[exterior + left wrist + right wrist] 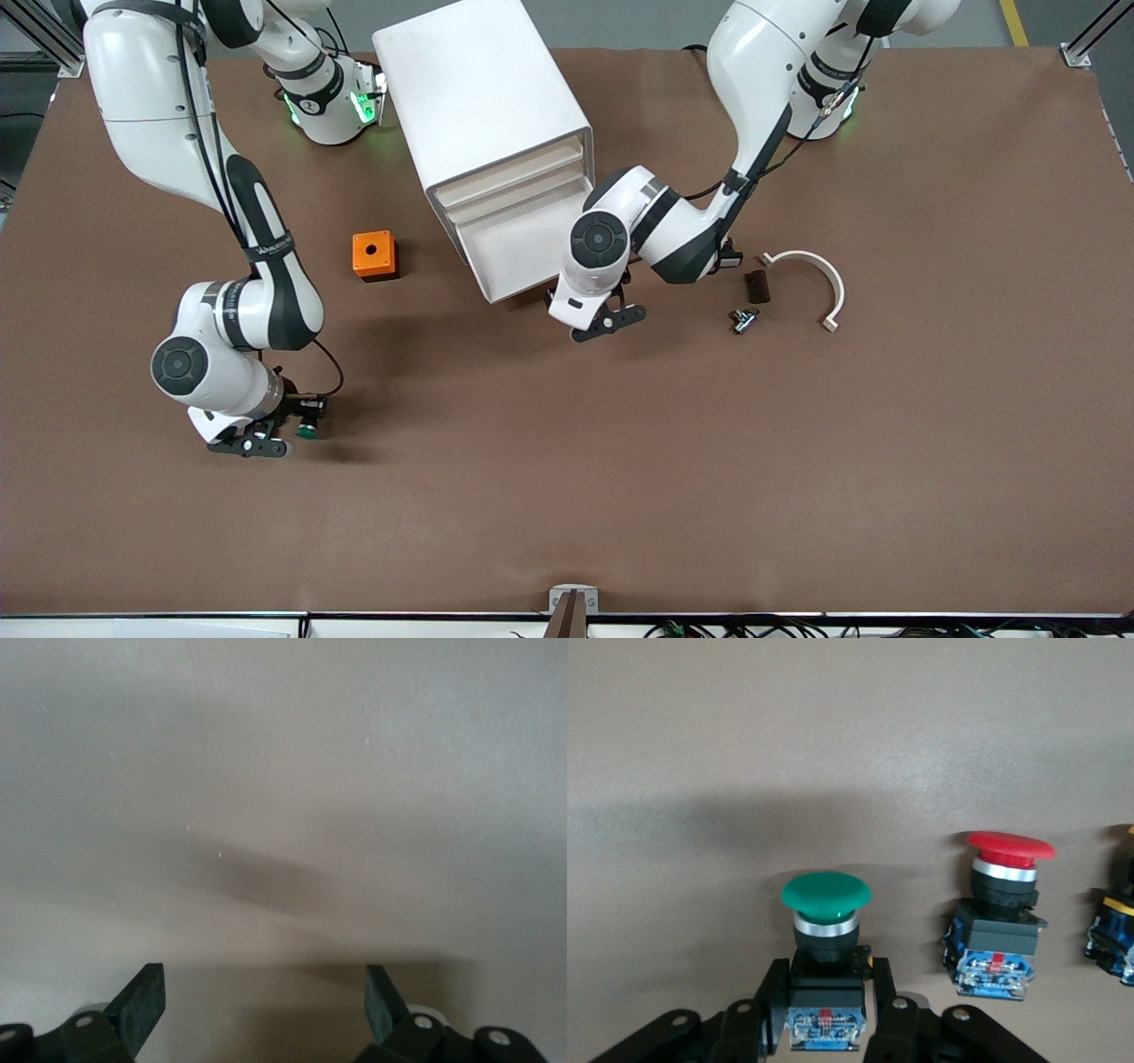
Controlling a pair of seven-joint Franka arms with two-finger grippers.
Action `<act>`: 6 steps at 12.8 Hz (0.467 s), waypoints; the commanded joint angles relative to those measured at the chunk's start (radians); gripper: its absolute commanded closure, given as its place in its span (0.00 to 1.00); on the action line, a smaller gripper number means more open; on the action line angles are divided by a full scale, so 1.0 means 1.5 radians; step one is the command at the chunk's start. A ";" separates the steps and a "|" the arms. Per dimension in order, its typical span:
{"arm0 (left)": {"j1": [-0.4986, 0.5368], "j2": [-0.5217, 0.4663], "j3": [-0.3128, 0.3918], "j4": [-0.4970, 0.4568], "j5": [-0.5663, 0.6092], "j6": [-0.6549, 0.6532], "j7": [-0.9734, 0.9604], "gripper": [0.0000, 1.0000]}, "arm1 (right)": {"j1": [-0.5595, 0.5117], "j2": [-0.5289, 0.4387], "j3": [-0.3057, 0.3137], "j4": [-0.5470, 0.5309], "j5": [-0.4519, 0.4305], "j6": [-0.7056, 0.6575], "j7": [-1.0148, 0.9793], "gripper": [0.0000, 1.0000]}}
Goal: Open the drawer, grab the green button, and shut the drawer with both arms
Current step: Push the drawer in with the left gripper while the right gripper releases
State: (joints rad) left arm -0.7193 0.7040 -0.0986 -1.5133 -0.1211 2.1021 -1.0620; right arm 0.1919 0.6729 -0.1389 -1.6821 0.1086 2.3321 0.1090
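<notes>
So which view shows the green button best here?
The right wrist view: the green button stands upright and close, its cap, black body and blue block all plain between the right gripper fingers. The front view shows only a speck of green at that gripper over the table. The left wrist view shows none of it.

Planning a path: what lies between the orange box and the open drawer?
Only bare brown table between the orange square box and the open white plastic drawer, front view.

My right claw (826,1010) has the green-capped button (825,952) between its fingers, upright on the tabletop (620,487), while the cabinet's bottom drawer (514,252) sits pulled open.
</notes>
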 commanded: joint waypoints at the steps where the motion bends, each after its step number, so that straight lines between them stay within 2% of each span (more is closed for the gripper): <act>1: -0.017 0.000 -0.002 -0.010 0.005 0.010 -0.012 0.01 | -0.020 0.006 0.012 0.028 0.020 -0.005 -0.014 0.00; 3: -0.028 0.001 -0.005 -0.014 0.004 0.010 -0.025 0.01 | -0.027 -0.003 0.013 0.034 0.021 -0.010 -0.011 0.00; 6: -0.030 -0.001 -0.034 -0.018 0.005 0.006 -0.064 0.01 | -0.044 -0.059 0.012 0.030 0.021 -0.050 -0.016 0.00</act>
State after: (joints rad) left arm -0.7615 0.7126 -0.1237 -1.5256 -0.1211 2.1024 -1.1162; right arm 0.1639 0.6537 -0.1394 -1.6281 0.1215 2.3107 0.1063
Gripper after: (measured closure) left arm 0.004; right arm 0.000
